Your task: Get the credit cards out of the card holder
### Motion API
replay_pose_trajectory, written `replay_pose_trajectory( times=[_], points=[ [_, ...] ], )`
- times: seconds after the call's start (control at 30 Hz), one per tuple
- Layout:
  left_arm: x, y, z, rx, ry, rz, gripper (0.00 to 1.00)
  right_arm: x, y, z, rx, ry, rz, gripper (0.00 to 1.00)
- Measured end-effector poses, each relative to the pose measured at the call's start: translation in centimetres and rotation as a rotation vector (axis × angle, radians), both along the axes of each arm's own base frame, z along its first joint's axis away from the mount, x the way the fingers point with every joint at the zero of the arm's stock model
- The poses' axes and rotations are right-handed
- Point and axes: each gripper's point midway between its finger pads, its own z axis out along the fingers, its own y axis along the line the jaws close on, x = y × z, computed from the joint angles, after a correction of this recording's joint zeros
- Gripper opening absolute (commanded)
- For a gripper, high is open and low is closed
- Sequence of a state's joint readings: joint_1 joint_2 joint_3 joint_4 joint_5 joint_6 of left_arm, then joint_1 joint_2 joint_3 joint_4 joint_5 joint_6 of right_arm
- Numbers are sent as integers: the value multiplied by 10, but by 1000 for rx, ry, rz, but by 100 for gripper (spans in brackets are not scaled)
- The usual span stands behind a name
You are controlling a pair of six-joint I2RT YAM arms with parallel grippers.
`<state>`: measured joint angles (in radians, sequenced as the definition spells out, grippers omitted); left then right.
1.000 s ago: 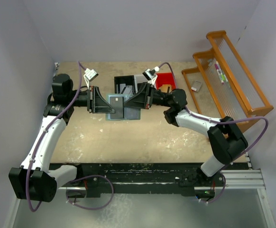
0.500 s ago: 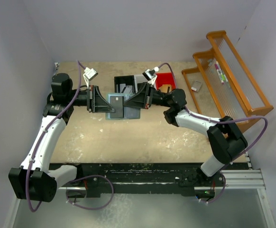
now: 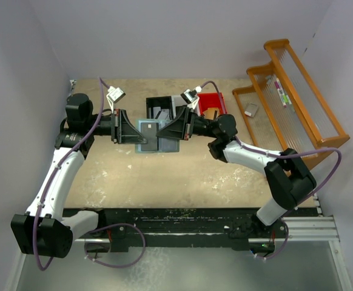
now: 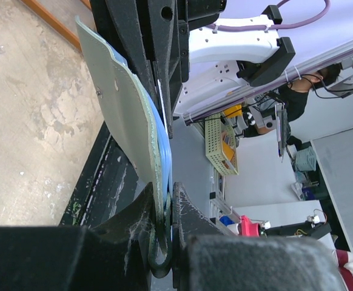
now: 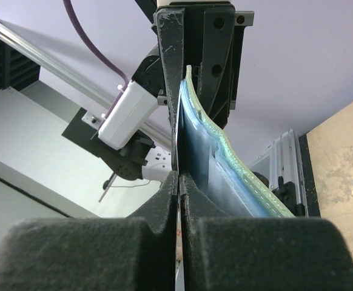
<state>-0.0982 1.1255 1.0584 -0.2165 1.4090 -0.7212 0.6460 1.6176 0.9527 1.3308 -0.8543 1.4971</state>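
Card holder (image 3: 168, 145) held between both arms — left pincer (image 3: 137, 132) clamps its edge, right pincer (image 3: 159, 134) pinches shut on a credit card (image 3: 147, 128).

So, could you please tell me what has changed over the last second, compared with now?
The right hand has edged very slightly left, toward the left hand. It has just shut on a credit card. The left hand stays shut on the card holder, held up between them, and the grey card shows on top as before.
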Motion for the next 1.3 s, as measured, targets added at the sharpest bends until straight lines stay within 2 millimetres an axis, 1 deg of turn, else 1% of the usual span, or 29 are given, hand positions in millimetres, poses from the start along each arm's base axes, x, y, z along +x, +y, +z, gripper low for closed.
replay_pose_trajectory(
  times=[0.17,0.33,0.47,0.6,0.73,0.83,0.87,0.93,1.0,1.07,1.13,1.2,1.23,1.3],
  points=[
    [0,0,0,1,3,0,0,0,-1,-5,-6,7,-1,0],
    [-1,0,-1,2,8,0,0,2,-7,-13,-12,29,-27,0],
    [-1,0,0,2,5,0,0,6,-19,-13,-10,29,-59,0],
    [-1,0,1,1,1,0,0,19,-34,-11,-7,28,-108,0],
    [-1,0,1,4,1,-1,0,26,-48,-9,-15,21,-137,0],
    [-2,0,0,7,-6,-2,0,28,-62,-6,-42,11,-152,0],
    [-2,1,0,12,-10,1,0,37,-70,-6,-44,11,-180,0],
    [0,1,0,30,-33,13,0,55,-88,-12,-96,17,-254,0],
    [4,2,2,58,-80,33,0,80,-108,-22,-178,24,-363,0],
    [9,4,4,94,-152,49,0,117,-125,-26,-288,23,-495,0],
    [10,5,3,117,-186,49,0,141,-132,-29,-386,9,-581,0],
    [10,6,-1,133,-197,49,0,161,-138,-36,-489,-18,-650,0],
    [10,6,-4,141,-198,49,0,171,-141,-42,-536,-25,-682,0],
    [9,8,-9,158,-194,52,0,189,-147,-63,-636,-22,-736,0]
  ],
)
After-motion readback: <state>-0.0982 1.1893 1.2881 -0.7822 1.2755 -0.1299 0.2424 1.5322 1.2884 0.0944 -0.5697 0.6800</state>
